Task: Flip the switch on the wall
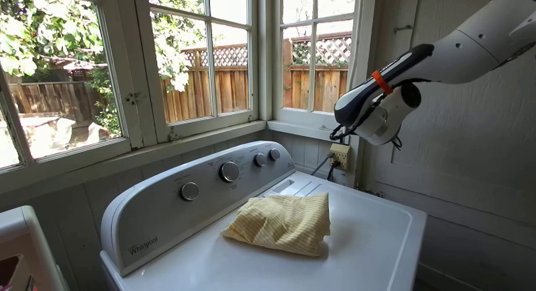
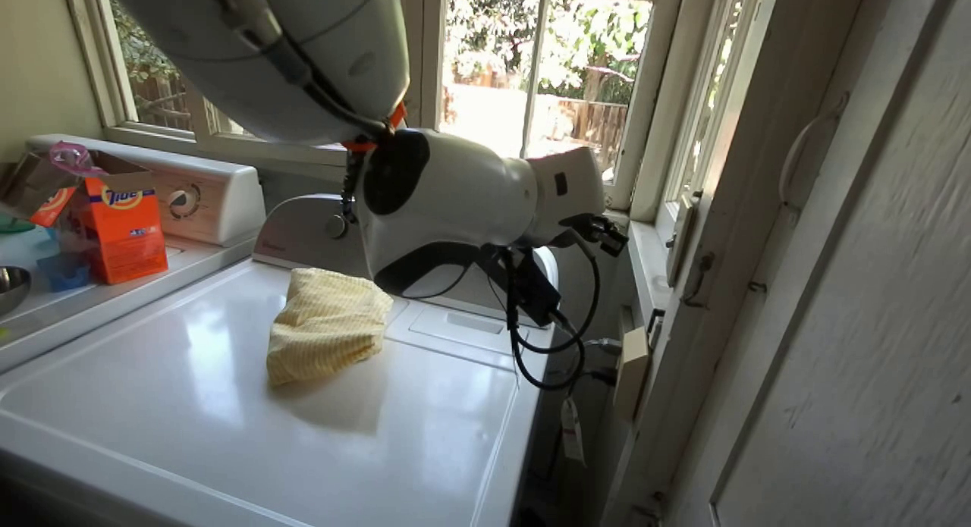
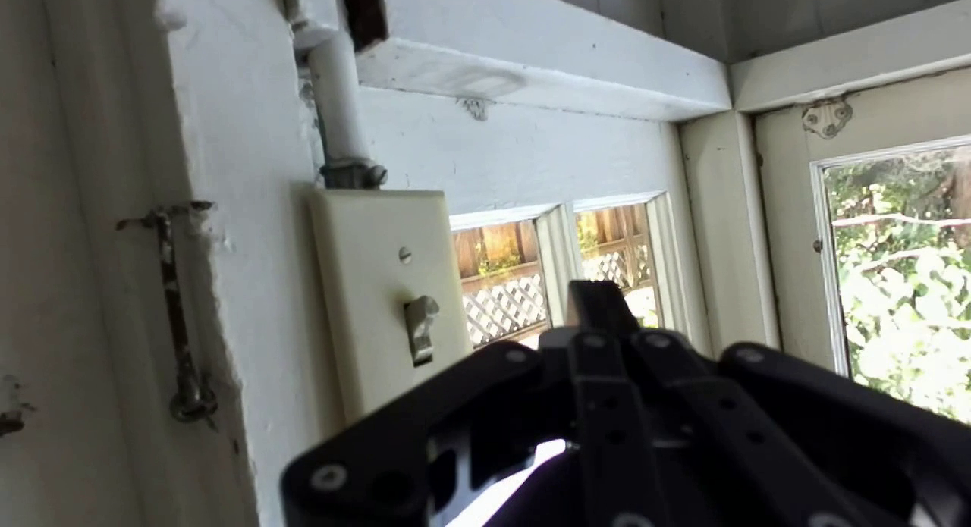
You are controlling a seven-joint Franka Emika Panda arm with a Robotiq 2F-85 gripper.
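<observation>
The switch [image 3: 379,299] is on the wall [image 3: 235,117], off to the side of the pincer [image 3: 601,303], near it but not touching. In the wrist view it sits to the left of the tips, and its little lever [image 3: 422,326] is almost level with them. That view is upside down, so its top is really the low side. The switch is taller than it is wide, and its long way runs up and down, just like the lever's slot [image 3: 422,359]. The pincer looks closed, with its fingers [image 3: 613,315] together and nothing held between them. The window [image 3: 557,246] is behind its tips, so it seems to aim past the switch. I think the tips need to go sideways to the lever first, then push it along its slot. I cannot tell for sure which way it has to go. There is just one arm [image 1: 465,52], and in an exterior view it slopes down from high behind the pincer; I cannot see the switch there. In an exterior view the wrist [image 2: 565,189] is bent, and the pincer pokes out from it on the side toward the wall.
</observation>
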